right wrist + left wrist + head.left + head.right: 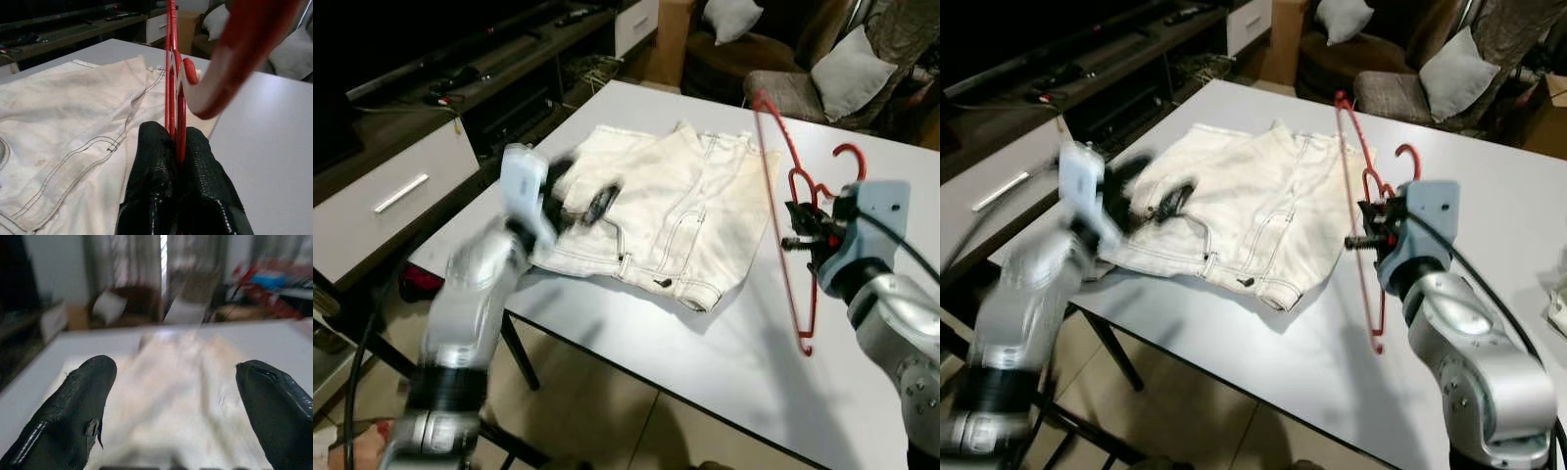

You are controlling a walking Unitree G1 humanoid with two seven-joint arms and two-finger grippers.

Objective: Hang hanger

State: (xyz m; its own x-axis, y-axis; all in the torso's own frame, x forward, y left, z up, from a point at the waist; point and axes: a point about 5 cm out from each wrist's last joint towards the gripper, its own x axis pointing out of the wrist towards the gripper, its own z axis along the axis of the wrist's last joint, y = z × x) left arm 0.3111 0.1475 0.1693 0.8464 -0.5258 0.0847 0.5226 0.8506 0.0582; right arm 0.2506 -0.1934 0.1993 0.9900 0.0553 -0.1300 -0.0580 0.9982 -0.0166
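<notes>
My right hand (800,235) is pinched tight on the red hanger (781,211), holding it upright above the white desk (705,362), just beside the cream jeans (666,220) lying flat there. My left hand (176,396) hovers over the jeans' near edge, blurred, its fingers (73,416) spread wide.

Glossy red plastic hanger (781,186), cream denim shorts (666,220), smooth white table (724,352)
</notes>
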